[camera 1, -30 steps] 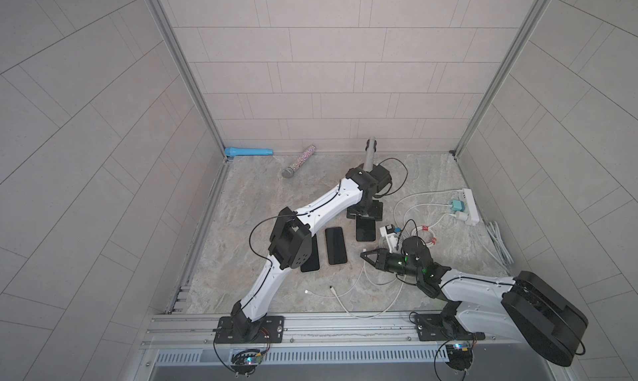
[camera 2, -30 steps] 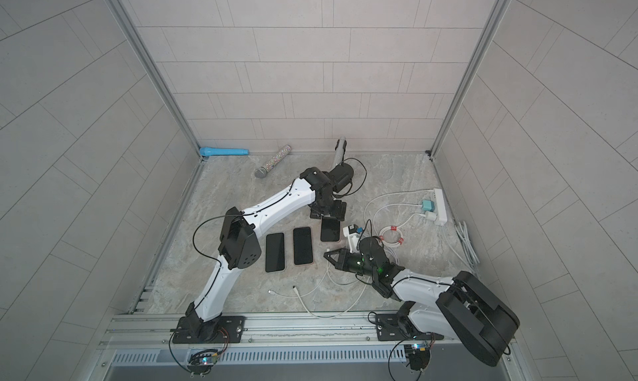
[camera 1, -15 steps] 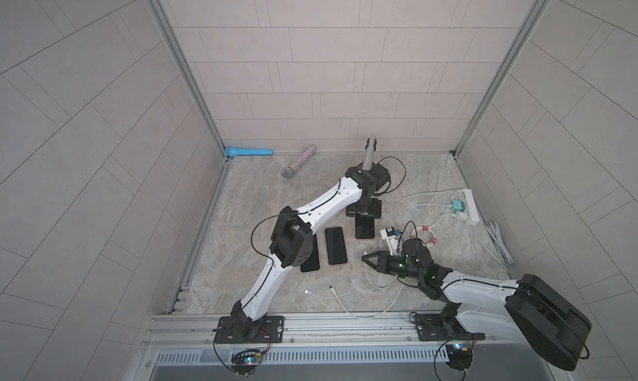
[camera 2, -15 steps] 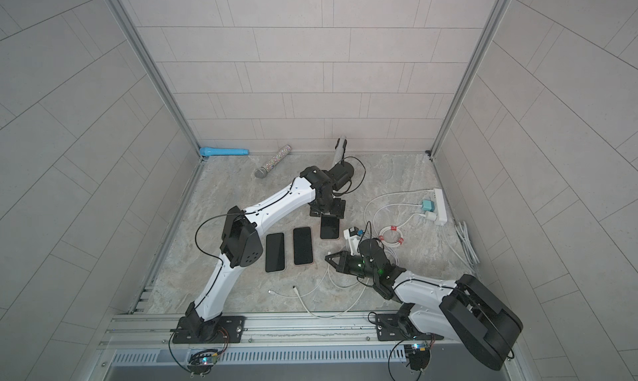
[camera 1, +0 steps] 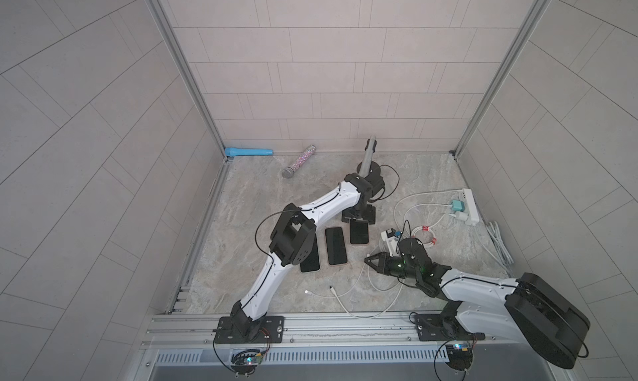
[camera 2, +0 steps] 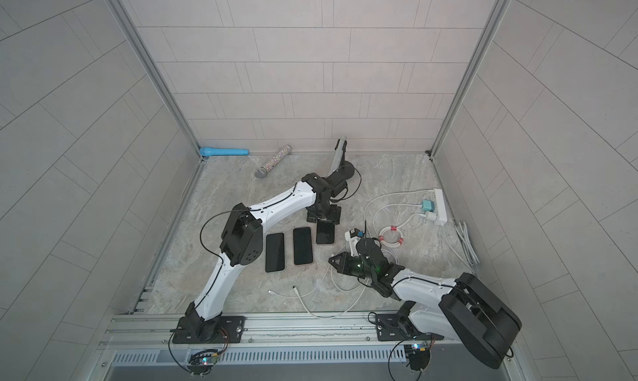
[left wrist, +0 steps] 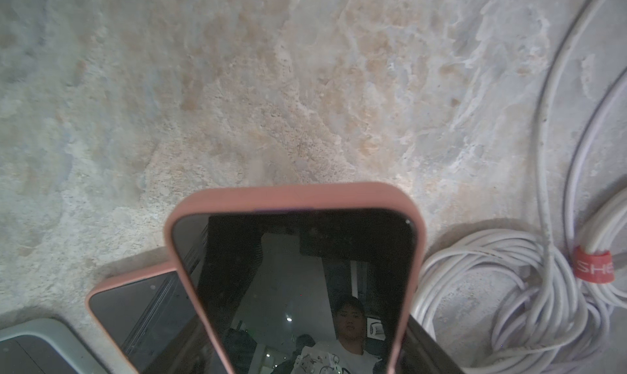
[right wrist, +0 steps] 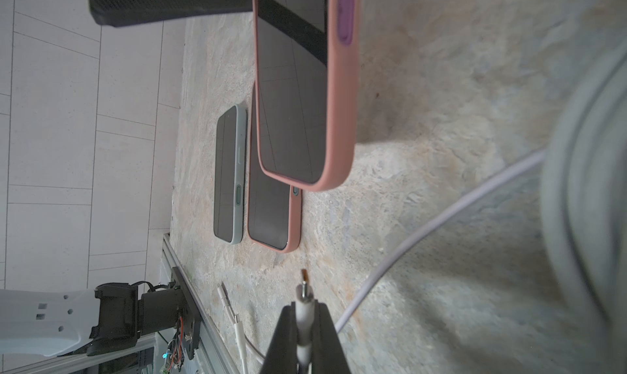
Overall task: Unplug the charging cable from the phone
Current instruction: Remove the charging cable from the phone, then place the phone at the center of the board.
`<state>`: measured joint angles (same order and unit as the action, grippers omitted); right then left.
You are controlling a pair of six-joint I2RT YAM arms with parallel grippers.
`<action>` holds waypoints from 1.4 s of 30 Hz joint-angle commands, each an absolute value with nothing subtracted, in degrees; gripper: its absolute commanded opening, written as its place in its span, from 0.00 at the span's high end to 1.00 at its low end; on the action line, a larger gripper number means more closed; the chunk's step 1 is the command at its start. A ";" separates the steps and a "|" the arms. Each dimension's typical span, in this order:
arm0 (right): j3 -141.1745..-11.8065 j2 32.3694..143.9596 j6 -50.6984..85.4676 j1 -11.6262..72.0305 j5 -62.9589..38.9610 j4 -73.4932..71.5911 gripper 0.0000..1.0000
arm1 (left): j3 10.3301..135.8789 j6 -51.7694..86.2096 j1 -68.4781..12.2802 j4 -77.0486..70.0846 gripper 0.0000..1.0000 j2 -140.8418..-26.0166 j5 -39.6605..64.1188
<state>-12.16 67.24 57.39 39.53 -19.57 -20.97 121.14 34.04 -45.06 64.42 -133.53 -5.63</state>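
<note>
The right gripper [right wrist: 304, 307] hung low over the table [camera 1: 276, 196]. Its fingers were pinched tight on the white connector of the charging cable [right wrist: 303, 295]. The connector's metal tip stood bare and apart from the phone [right wrist: 295, 101], with only open marbled surface between them.

The left gripper [camera 1: 359, 219] was clamped across the far end of the phone, a dark-screened handset in a pink case. In the right wrist view the phone's free end was lifted clear of the table, with a shadow beneath it. In both top views the phone sat at the right arm's end of a row of three handsets.

A second pink-cased phone [camera 1: 336, 246] lay flat just beside it, and a grey-cased phone [camera 2: 275, 247] lay beside that. In a top view the left arm's elbow [camera 1: 293, 237] covered part of the grey one.

Two loose white cables [right wrist: 239, 335] lay with free ends near the front rail. A coil of white cable [camera 1: 424, 237], bound with red ties, lay near the right arm's wrist.

The power strip [camera 1: 470, 196] near the right wall held a teal adapter [camera 1: 457, 205] and a white adapter [camera 1: 462, 217].

Along the back wall lay a blue torch [camera 1: 248, 151] and a glitter microphone [camera 1: 299, 161]. A grey rod [camera 1: 370, 151] stood tilted beyond the left arm.
</note>
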 commanded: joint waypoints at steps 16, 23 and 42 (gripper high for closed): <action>-14.25 63.58 55.15 39.55 -19.42 -15.44 0.74 | 120.50 33.31 -44.30 61.55 1.00 -139.15 -6.06; -16.12 54.05 52.41 39.55 -17.55 -5.52 0.54 | 120.32 33.31 -44.32 61.43 0.90 -140.02 -6.10; -25.78 34.77 42.28 36.59 -7.16 22.91 0.00 | 118.47 32.41 -44.49 59.50 0.00 -136.11 -4.77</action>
